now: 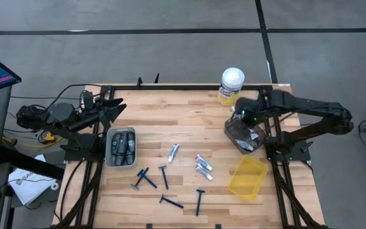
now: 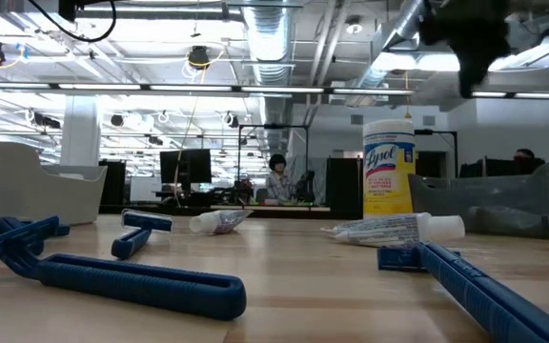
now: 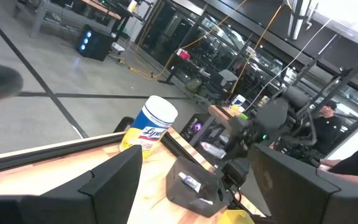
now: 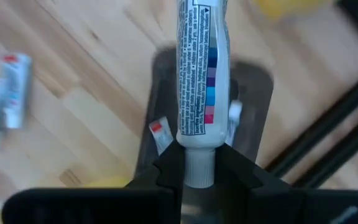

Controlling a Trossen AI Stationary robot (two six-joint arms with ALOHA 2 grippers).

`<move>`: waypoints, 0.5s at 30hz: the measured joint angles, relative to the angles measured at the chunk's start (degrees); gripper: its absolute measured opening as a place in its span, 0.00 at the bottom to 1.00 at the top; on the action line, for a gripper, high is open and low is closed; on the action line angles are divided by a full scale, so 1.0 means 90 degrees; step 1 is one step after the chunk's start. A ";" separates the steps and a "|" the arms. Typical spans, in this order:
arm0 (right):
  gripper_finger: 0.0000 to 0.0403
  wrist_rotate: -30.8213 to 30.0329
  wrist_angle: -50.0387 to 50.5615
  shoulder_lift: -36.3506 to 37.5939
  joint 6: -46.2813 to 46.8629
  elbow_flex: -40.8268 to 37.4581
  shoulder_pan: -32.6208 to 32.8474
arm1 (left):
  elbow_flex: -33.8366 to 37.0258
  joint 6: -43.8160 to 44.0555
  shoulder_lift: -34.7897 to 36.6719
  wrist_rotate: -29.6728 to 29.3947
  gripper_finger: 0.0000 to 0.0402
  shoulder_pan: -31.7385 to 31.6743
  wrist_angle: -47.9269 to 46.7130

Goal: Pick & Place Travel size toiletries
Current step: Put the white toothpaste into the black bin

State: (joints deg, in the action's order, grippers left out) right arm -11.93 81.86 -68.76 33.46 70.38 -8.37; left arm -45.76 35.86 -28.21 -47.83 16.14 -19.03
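The right end effector (image 4: 199, 163) is clenched on a small white toothpaste tube (image 4: 201, 68), gripping it near the cap and holding it directly above the dark grey bin (image 1: 243, 135), beside the yellow wipes canister (image 1: 231, 86). More tubes (image 4: 160, 134) lie inside that bin. The left end effector (image 1: 114, 105) waits with fingers spread, empty, well apart from the bin at the far side of the surface (image 1: 183, 111).

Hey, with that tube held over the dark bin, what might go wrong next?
The right gripper pinches the toothpaste tube only at its cap end, so it may swing or slip. It hangs over the dark bin, which already holds tubes; a release off-centre might land it on the rim. The yellow canister stands close behind and might get bumped.
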 joint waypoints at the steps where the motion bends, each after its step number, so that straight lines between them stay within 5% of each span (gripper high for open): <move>1: 0.14 0.0001 -0.0036 0.0049 0.0224 -0.0272 0.0051 | 0.0000 -0.0005 -0.0002 0.0002 0.73 0.0000 0.0000; 15: 0.14 0.0007 -0.1510 -0.0283 0.2129 -0.2579 0.0288 | 0.0000 -0.0008 -0.0002 -0.0020 0.73 0.0001 -0.0002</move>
State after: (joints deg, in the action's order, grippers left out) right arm -11.87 68.27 -71.31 52.62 47.17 -5.78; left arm -45.76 35.79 -28.23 -48.01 16.15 -19.04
